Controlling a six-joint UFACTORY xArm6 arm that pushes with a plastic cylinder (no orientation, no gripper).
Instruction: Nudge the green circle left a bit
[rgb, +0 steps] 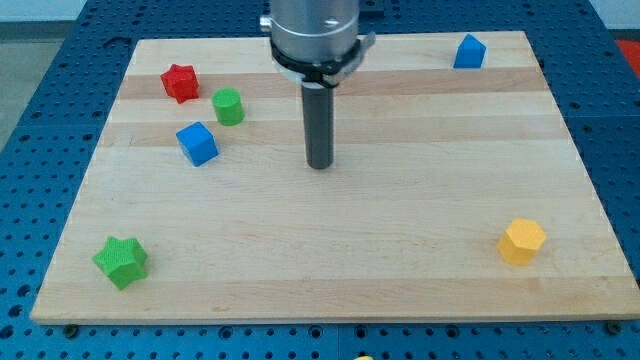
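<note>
1. Camera view: a pale wooden board (330, 250) lies on a blue perforated table (60, 90); the board fills most of the view.
2. The arm (315, 35) comes in from the view's top centre, a grey cylinder ending in a dark rod.
3. My tip (320, 166) sits on the board a little above its centre, touching no block. The rod has nothing that opens or closes and holds nothing.
4. The green circle (228, 106) stands in the board's upper left part, well to the view's left of my tip and somewhat higher in the view. Bare wood lies between the two.
5. A red star-like block (180, 82) lies just up and to the left of the green circle, near it but apart.
6. A blue cube (197, 143) lies just below and slightly left of the green circle, also near but not touching.
7. A second blue block (469, 51), whose shape I cannot make out with certainty, sits near the board's top right corner, well apart from the rest.
8. A green star (121, 261) rests near the bottom left corner.
9. A yellow hexagon-like block (522, 241) rests near the bottom right edge.
10. A small yellow speck shows at the view's bottom edge, too cut off to identify.
</note>
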